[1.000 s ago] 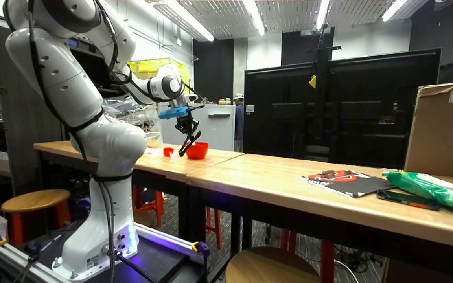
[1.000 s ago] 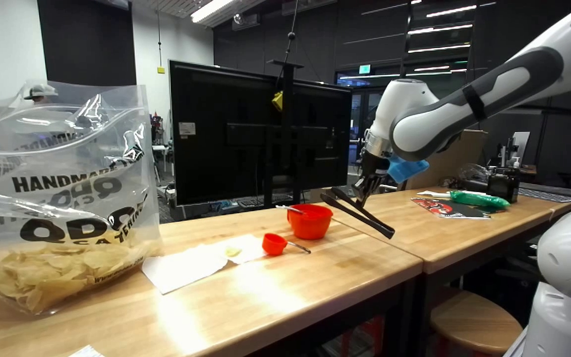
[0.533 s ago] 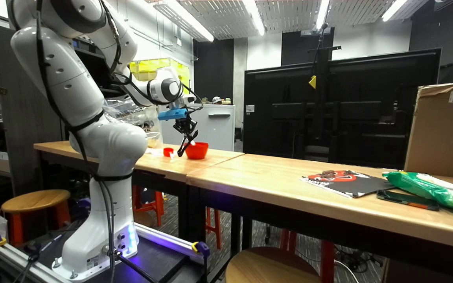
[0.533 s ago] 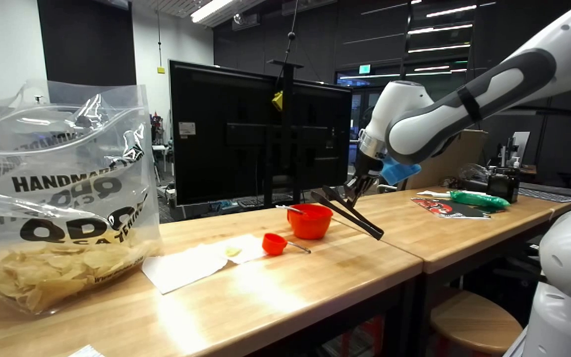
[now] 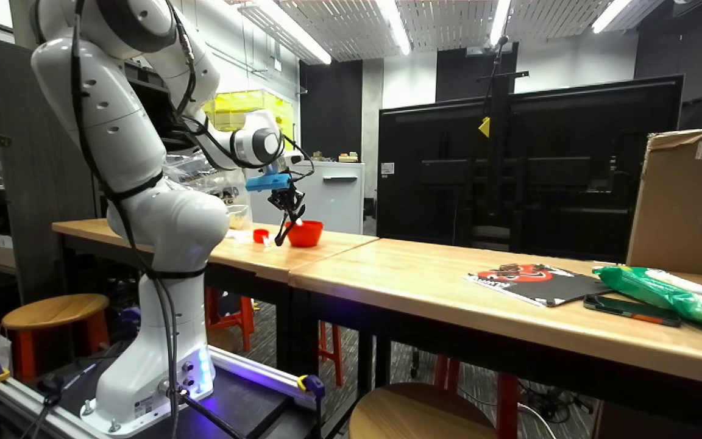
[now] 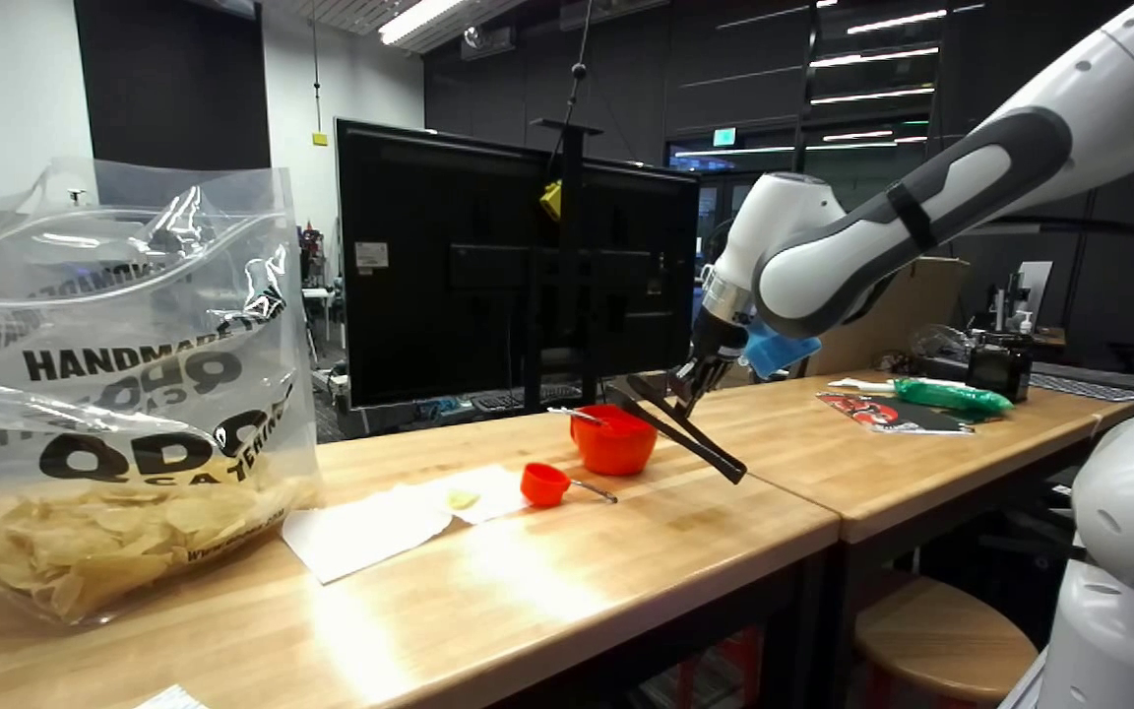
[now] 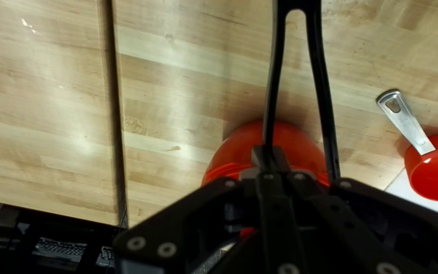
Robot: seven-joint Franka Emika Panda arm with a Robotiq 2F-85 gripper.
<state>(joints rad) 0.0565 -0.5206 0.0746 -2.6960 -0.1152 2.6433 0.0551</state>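
Note:
Black tongs (image 6: pixel 697 445) hang tilted over the table, and my gripper (image 7: pixel 268 158) is shut on one of their two arms. In the wrist view the bent end of the tongs (image 7: pixel 323 87) points to the top, and the other arm stands free beside the fingers. The red bowl (image 6: pixel 616 445) is right by the tongs; in the wrist view the red bowl (image 7: pixel 295 140) lies below them, partly hidden by the gripper. A silver handle sticks out at its rim. Nearby stands a small red measuring cup (image 7: pixel 437 171) with a metal handle.
White paper (image 6: pixel 360 537) with a chip (image 6: pixel 461 499) lies beside the cup. A tall clear bag of chips (image 6: pixel 134 532) stands at the near left. Farther along are a dark printed sheet (image 5: pixel 540 283), a green packet (image 5: pixel 662 292), a phone (image 5: pixel 631 310) and a cardboard box (image 5: pixel 686 207).
The arm has moved the tongs a little lower and, in an exterior view, leftward, nearer the red bowl. The grip on the tongs stays the same. A person in the background has gone from view.

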